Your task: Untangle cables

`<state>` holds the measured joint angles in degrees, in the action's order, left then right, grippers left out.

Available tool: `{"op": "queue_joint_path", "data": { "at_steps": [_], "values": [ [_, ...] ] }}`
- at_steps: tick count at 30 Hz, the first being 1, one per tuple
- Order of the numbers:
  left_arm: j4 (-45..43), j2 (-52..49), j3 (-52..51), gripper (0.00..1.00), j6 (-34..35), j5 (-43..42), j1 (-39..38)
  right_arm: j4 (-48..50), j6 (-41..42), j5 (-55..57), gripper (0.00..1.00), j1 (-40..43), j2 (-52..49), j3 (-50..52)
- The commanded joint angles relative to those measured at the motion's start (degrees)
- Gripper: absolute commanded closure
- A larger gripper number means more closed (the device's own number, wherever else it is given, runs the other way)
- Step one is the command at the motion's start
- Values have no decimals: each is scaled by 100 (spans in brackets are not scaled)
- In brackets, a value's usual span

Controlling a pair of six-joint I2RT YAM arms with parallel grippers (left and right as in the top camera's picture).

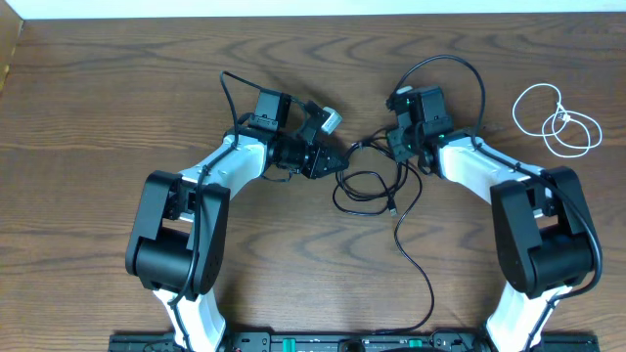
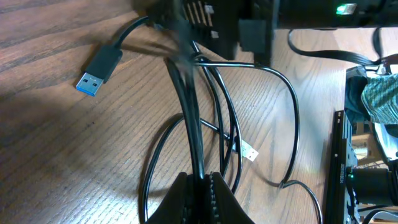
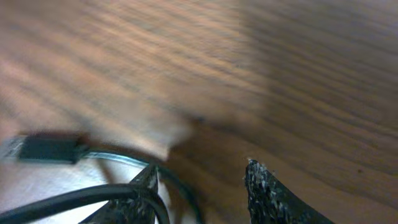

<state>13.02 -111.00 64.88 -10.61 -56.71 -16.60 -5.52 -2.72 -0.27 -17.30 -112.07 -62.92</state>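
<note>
Left jaws grip cable (image 2: 194,137), right seemingly apart

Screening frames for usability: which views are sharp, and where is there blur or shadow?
Overhead: sharp, evenly lit; black cable and white cable both crisp. Left wrist: mostly sharp, cable strands smeared near the top. Right wrist: tabletop and plug blurred.

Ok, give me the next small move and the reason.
Probably ease the left hand leftward: it is shut on the black cable, whose loops overlap mid-table, while the right hand is open and the white cable lies apart.
</note>
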Motion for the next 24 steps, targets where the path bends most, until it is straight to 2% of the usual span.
{"op": "queue_joint_path", "data": {
  "at_steps": [1,6,10,17,24],
  "values": [
    [-9,-22,-70,92,-120,-111,13,9,758,675,58,17,-247,-2],
    [-13,-22,-70,92,-116,-39,13,-57,916,791,53,44,-446,-2],
    [-26,-22,-70,92,-107,260,24,-195,1093,833,53,50,-546,0],
    [-68,-22,-68,92,861,1060,337,-306,1104,831,53,48,-573,0],
    [22,-22,-70,92,1305,1093,977,-313,1106,826,50,48,-573,0]
  ]
}}
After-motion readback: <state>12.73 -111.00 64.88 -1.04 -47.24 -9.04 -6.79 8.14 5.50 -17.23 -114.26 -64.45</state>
